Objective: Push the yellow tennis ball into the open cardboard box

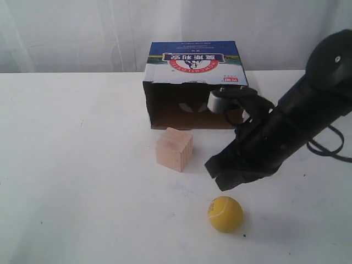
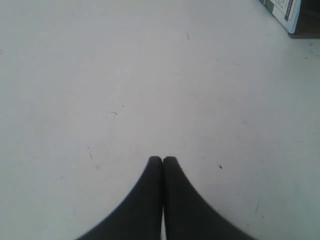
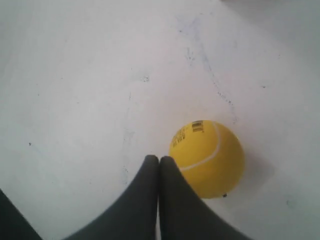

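Note:
The yellow tennis ball (image 1: 225, 214) (image 3: 207, 158) rests on the white table near the front edge, its white seam showing. My right gripper (image 1: 219, 175) (image 3: 159, 159) is shut with nothing in it and hovers just behind the ball, between it and the box. The open cardboard box (image 1: 193, 82) lies on its side at the back with its dark brown inside facing the front; a corner of the box (image 2: 285, 12) shows in the left wrist view. My left gripper (image 2: 162, 160) is shut and empty over bare table and does not show in the exterior view.
A pale wooden cube (image 1: 174, 149) stands in front of the box's opening, left of my right gripper. The right arm (image 1: 308, 115) reaches in from the right and crosses part of the box's mouth. A white curtain hangs behind the table.

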`<state>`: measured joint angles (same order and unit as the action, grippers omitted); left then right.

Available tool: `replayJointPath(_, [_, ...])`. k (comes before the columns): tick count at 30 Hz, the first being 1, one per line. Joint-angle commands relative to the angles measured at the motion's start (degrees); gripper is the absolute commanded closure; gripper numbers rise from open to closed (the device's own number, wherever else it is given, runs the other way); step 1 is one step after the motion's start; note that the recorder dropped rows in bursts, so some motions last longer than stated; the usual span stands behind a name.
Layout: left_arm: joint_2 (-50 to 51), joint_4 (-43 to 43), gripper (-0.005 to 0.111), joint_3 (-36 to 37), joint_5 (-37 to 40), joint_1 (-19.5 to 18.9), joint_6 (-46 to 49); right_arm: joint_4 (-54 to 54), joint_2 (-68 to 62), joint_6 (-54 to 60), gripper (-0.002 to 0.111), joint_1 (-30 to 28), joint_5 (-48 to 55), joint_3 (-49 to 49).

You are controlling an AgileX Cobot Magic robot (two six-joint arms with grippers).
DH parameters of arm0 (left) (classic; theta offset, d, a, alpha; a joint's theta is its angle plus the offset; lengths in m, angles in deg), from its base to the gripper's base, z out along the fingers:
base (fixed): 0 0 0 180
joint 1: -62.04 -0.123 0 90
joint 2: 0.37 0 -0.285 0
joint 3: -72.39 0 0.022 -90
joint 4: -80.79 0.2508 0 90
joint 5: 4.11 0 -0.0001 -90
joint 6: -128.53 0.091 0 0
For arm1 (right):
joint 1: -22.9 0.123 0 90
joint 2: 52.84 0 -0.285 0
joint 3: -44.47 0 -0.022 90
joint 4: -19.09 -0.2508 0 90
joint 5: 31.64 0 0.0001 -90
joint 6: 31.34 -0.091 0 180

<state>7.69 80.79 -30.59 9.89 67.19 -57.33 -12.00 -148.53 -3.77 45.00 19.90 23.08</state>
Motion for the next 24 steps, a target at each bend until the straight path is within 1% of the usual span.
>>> replayJointPath(1, [-0.3,0.0,0.107,0.2,0.1,0.3,-0.2,-0.1,0.3,0.7,0.108,1.9,-13.4,-5.2])
replayJointPath(2, [-0.3,0.0,0.107,0.2,0.1,0.3,-0.2,-0.3,0.3,0.7,0.108,1.9,-16.2,-6.0])
replayJointPath(3, [-0.3,0.0,0.107,0.2,0.1,0.3,-0.2,-0.7,0.3,0.7,0.108,1.9,-16.8,-6.4])
replayJointPath(8, [-0.3,0.0,0.107,0.2,0.1,0.3,-0.2,-5.3,0.3,0.7,0.108,1.9,-15.2,-8.1])
replayJointPath(13, [-0.3,0.0,0.107,0.2,0.1,0.3,-0.2,-5.5,0.3,0.7,0.108,2.8,-14.9,-10.7])
replayJointPath(24, [-0.3,0.0,0.107,0.2,0.1,0.3,-0.2,-4.7,0.3,0.7,0.108,3.4,-22.6,-11.9])
